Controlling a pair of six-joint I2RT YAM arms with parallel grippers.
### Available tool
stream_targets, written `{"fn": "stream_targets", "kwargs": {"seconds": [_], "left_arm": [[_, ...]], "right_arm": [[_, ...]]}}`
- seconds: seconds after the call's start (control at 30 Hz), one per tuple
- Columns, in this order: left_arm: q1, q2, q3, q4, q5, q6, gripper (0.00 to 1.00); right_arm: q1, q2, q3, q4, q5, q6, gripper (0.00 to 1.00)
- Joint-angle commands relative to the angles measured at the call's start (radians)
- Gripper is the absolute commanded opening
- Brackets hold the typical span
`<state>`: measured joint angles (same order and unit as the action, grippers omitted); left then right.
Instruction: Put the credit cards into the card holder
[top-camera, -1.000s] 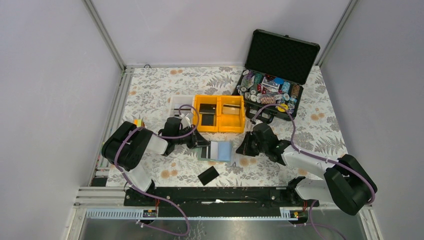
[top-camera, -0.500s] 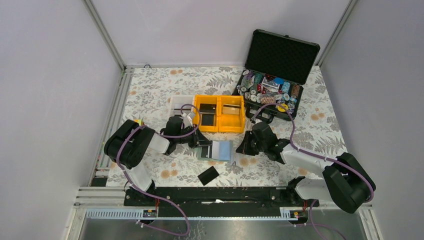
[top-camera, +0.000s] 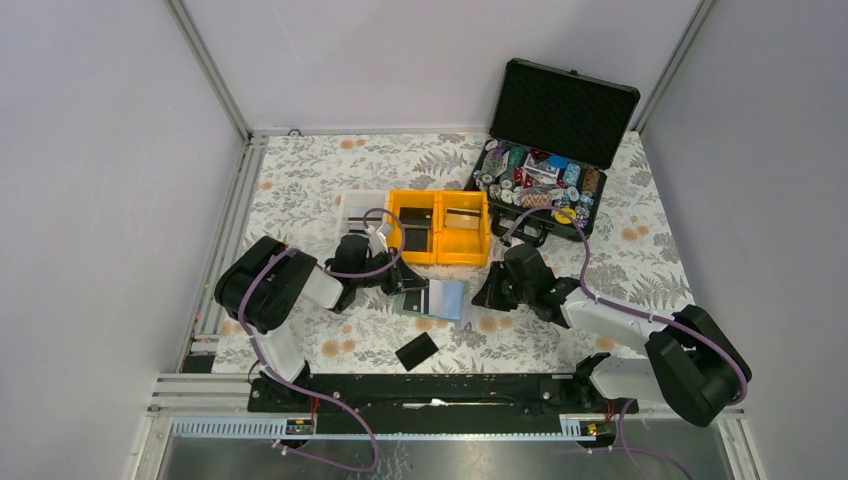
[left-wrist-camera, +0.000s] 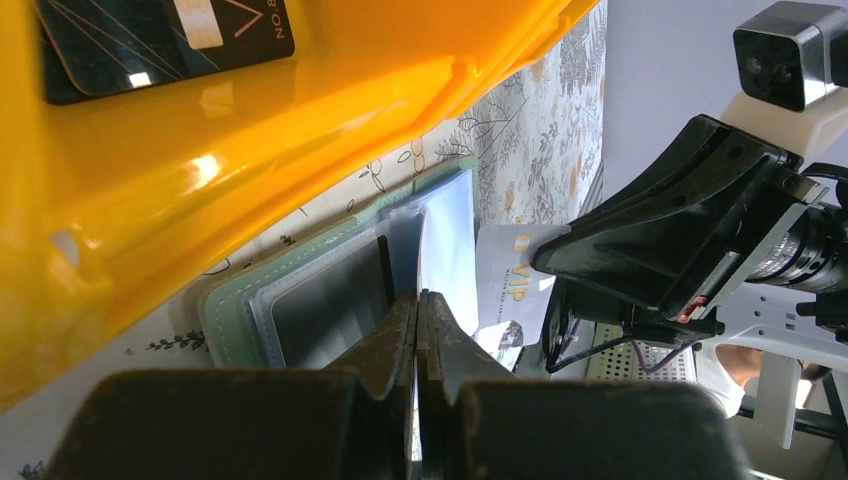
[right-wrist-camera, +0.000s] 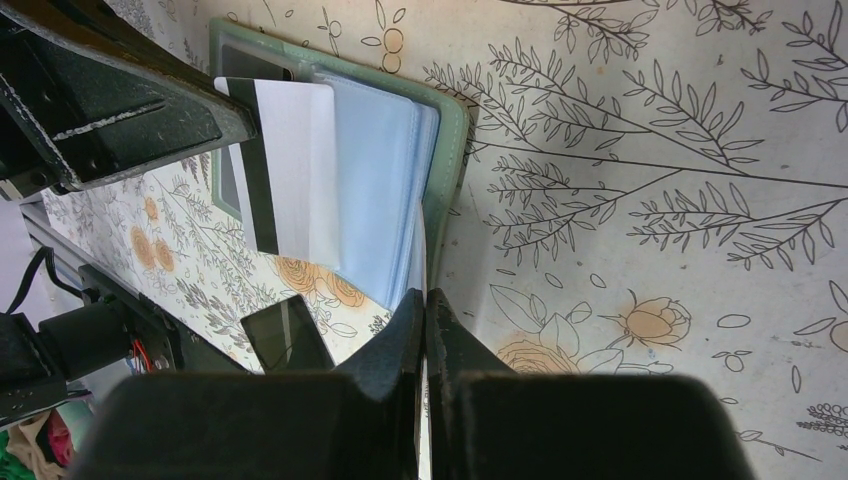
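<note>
From above, the sage-green card holder lies open on the tabletop, just before crowding yellow bins. Left wrist: the left gripper is pressed together on a white striped card. Right wrist: the right gripper pinches a pale VIP card beside the holder.

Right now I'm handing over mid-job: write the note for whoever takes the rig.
Left gripper: shut on a white black-striped card, held over the open card holder, apparently not yet pocketed.
Right gripper: shut, pinching a pale VIP card at the holder's edge.
Done: cannot tell if any card is pocketed.
Left: seat both held cards, then the black card lying on the table, and the cards in the yellow bin.
</note>
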<state>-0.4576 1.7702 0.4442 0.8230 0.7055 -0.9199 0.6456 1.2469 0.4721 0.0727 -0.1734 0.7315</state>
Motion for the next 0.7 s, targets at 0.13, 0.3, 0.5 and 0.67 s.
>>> {"fn": "stream_targets", "kwargs": {"seconds": [0.13,0.3,0.5,0.67], "left_arm": [[-0.026,-0.061,0.032,-0.146,-0.062,0.073,0.14],[-0.029,-0.135,0.069,-0.335,-0.128,0.163,0.27],[-0.053,-0.178,0.115,-0.517,-0.209,0.233,0.41],[-0.088,-0.208,0.159,-0.656,-0.295,0.271,0.50]], "right_arm": [[-0.009,-0.005,0.022,-0.009,0.062,-0.004,0.00],[-0.008,-0.015,0.023,-0.016,0.064,-0.004,0.00],[-0.009,-0.014,0.021,-0.016,0.066,-0.006,0.00],[-0.009,-0.012,0.020,-0.015,0.068,-0.008,0.00]]}}
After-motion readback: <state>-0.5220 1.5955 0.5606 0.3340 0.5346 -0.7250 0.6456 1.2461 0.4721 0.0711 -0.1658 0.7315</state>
